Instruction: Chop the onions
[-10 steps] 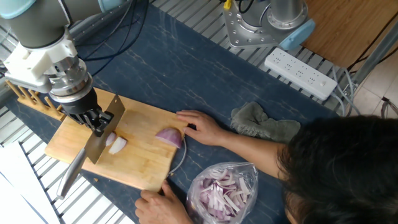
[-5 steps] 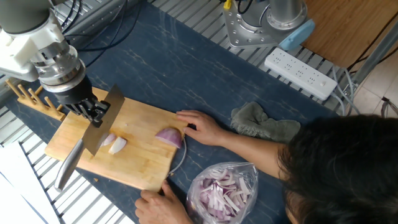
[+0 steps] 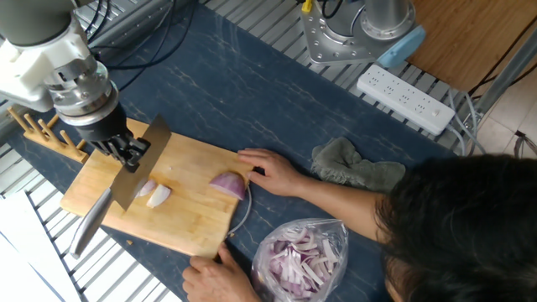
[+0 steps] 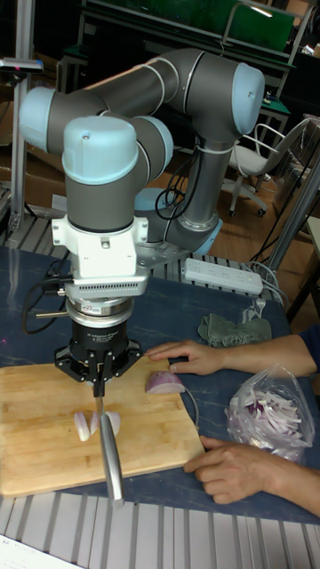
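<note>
Three pale onion slices (image 3: 155, 192) on the board beneath the knife (image 3: 117, 191), the tool (image 3: 127, 152) clamped on its blade.

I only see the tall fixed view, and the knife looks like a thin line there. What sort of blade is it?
Observer: The fixed view shows a broad cleaver-style knife, clamped in the gripper, with its flat side showing.
Operator: Anything hidden behind the arm?
Observer: A pegged wooden rack stands beside the cutting board.
Operator: Where's the blade relative to the onion?
Observer: Over the pale onion slices, with slices on both sides of it; I cannot tell whether it touches them.
</note>
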You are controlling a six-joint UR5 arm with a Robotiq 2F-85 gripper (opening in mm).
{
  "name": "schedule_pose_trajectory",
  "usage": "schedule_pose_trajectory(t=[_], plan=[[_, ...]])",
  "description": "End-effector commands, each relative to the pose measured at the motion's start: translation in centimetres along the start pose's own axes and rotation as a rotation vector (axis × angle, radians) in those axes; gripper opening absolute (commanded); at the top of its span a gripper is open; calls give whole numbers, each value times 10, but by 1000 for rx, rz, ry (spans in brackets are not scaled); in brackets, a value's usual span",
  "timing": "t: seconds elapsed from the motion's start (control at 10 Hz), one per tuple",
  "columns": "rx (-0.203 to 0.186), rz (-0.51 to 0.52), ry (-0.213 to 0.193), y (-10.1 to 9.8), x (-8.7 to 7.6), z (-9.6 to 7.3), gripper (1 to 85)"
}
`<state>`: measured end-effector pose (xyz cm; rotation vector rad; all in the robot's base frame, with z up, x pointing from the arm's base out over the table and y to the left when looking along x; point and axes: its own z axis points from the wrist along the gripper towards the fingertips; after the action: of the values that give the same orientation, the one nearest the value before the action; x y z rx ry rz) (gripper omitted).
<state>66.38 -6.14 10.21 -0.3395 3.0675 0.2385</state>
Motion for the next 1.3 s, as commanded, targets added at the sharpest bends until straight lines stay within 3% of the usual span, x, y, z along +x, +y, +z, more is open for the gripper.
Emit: schedule_pose_trajectory(t=[0.0, 0.4, 0.8, 1.2], plan=[[-34, 82, -22, 0, -3, 6, 10], [-26, 163, -5, -3, 4, 8, 10], [0, 168, -4, -10, 14, 17, 10], [6, 157, -11, -10, 13, 12, 10]])
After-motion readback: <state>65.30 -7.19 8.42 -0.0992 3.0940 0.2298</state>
